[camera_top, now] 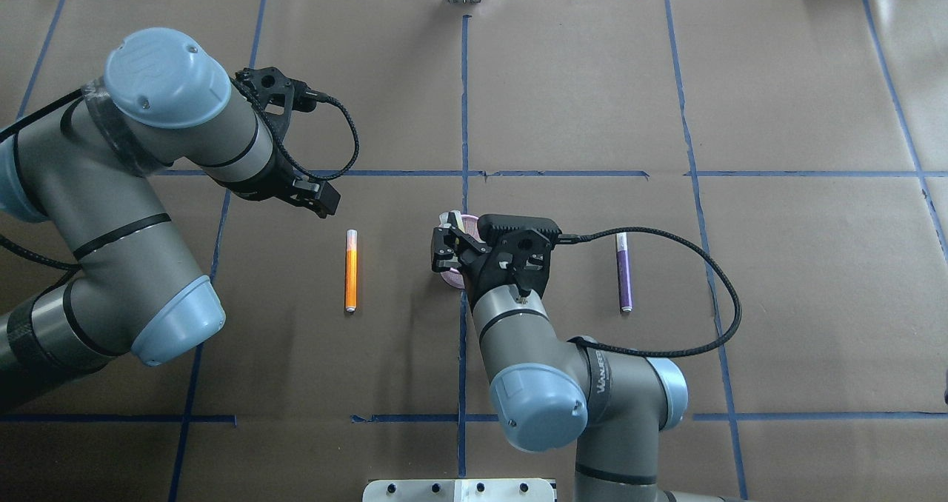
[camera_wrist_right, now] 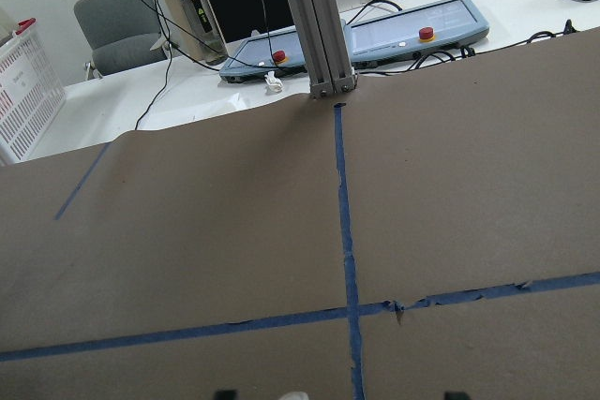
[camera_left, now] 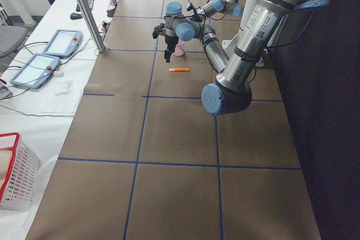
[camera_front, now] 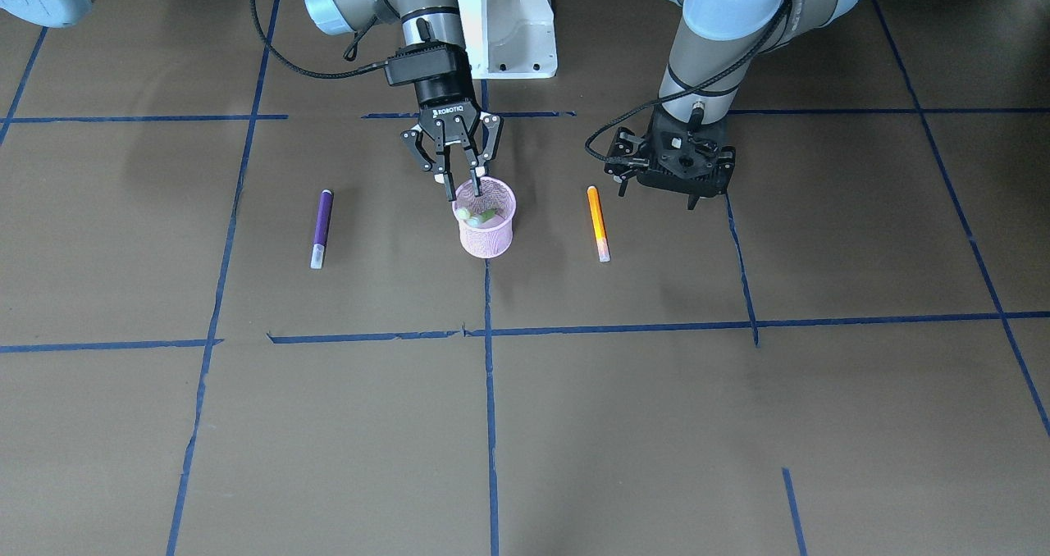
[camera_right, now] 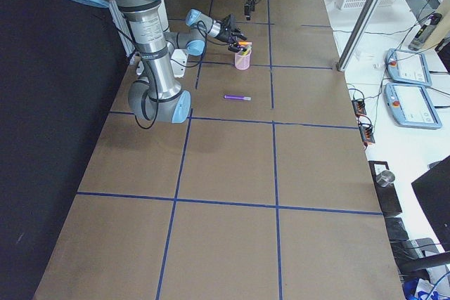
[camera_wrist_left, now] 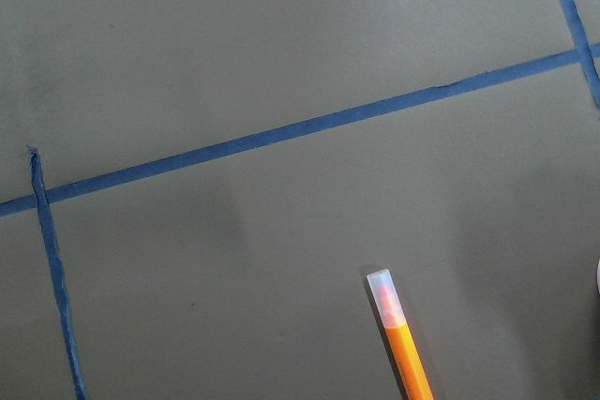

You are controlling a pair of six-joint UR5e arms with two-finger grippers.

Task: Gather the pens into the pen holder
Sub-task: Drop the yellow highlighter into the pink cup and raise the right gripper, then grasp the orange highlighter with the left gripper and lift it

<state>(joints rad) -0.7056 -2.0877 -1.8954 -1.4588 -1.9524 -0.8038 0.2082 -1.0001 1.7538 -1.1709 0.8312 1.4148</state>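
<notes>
Lifting my empty, partly open right gripper (camera_front: pixel 463 189) could tip the small pink wire-mesh cup (camera_front: pixel 488 236), because one finger (camera_front: pixel 474 179) hangs by its twelve o'clock rim.

Grey tubular left arm (camera_top: pixel 126 221) and right arm (camera_top: pixel 518 332), pale blue joint caps (camera_top: pixel 167 69), black braided cables (camera_top: pixel 729 295); black right gripper (camera_front: pixel 462 193) marked ROBOTIQ.

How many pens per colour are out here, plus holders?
purple pen: 1
orange pen: 1
green pen: 1, in the holder
yellowish pen: 1, in the holder
pen holder: 1
Total: 5
</notes>
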